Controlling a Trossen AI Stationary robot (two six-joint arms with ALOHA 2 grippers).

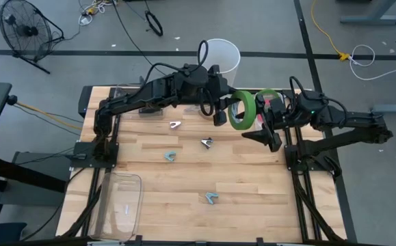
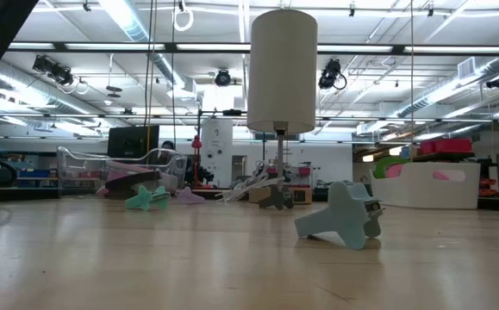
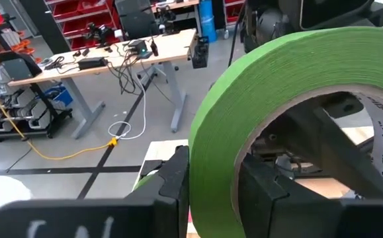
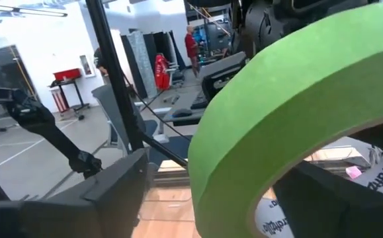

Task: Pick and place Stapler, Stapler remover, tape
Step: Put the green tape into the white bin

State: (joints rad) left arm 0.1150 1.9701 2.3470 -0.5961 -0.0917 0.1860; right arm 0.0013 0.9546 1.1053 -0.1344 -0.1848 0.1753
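Containers first: a clear plastic bin (image 1: 119, 205) lies on the wooden bench (image 1: 184, 178) at its near left corner, and nothing can be made out inside it. A lamp with a white shade (image 1: 223, 56) stands on the bench near its far edge; the left arm hides part of it.

Above the far right part of the bench, the left tool (image 1: 219, 114) grips a green tape ring (image 1: 241, 109), holding it on edge with one finger inside the ring's open centre and the other outside its wall. The right tool (image 1: 265, 126) is right beside the same ring, its fingers spread to either side of the ring's wall; whether they press on it cannot be told. A second green ring (image 1: 267, 95) sits just beyond, with something pink (image 1: 276, 104) beside it.

Printed lettering runs along the ring's pale inner core (image 3: 382, 129), but only fragments show and it cannot be read.

Four small staple removers lie scattered over the bench: a pale one (image 1: 175, 125), a dark one (image 1: 206, 142), and two light blue ones (image 1: 169, 156) and (image 1: 211, 198).
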